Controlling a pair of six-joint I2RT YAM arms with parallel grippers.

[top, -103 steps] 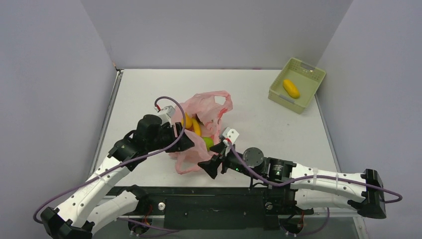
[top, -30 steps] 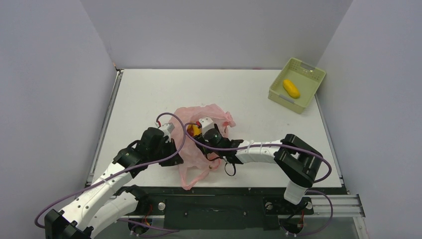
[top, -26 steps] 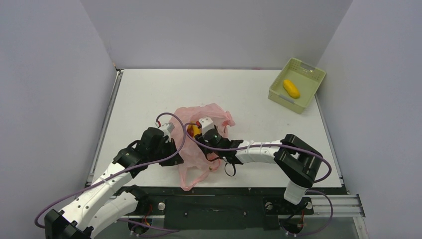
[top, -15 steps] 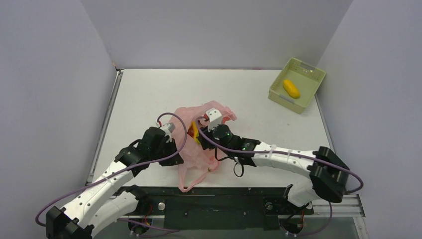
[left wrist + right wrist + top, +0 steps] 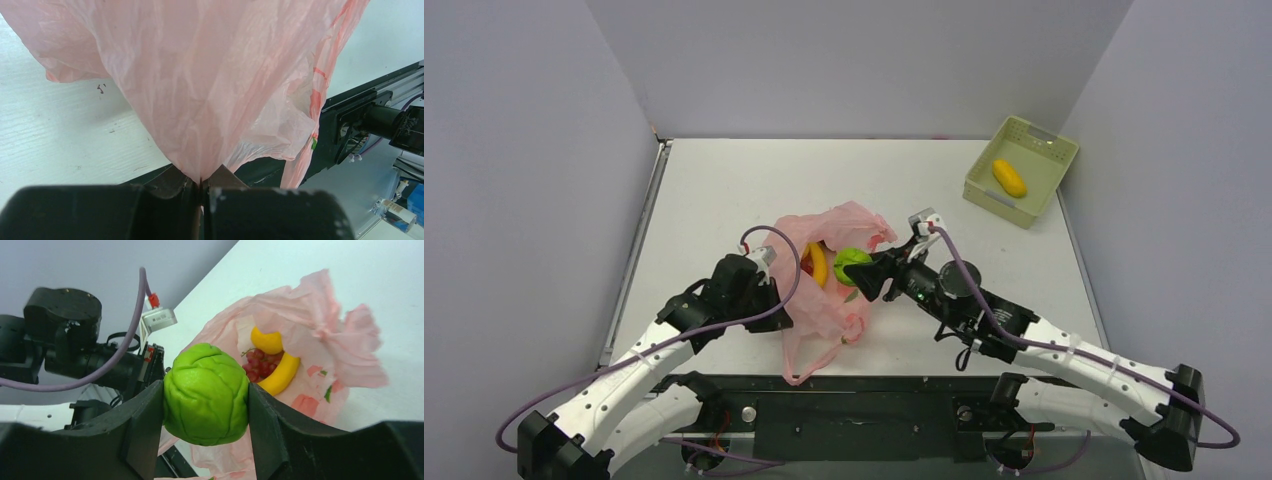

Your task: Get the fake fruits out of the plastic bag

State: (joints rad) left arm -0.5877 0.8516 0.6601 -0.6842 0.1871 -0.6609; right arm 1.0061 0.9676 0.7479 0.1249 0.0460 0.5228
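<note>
Green fruit [image 5: 206,400] held — right wrist alone resolves probable grapes [image 5: 254,367].

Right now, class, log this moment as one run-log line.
left gripper: shut on plastic bag | right gripper: shut on green fruit | banana, grape bunch: in bag | yellow-orange fruit: in basket

In the left wrist view, the thin translucent pink plastic bag [image 5: 200,75] runs off the top edge and veils its contents. The left end effector [image 5: 202,189] is a dark blur cut off at the bottom edge. In the right wrist view, the right end effector [image 5: 206,396] covers both flanks of the green round plastic fruit [image 5: 206,382]. The dark red plastic grape bunch [image 5: 255,365] is half hidden behind the yellow plastic banana [image 5: 283,371].
</note>
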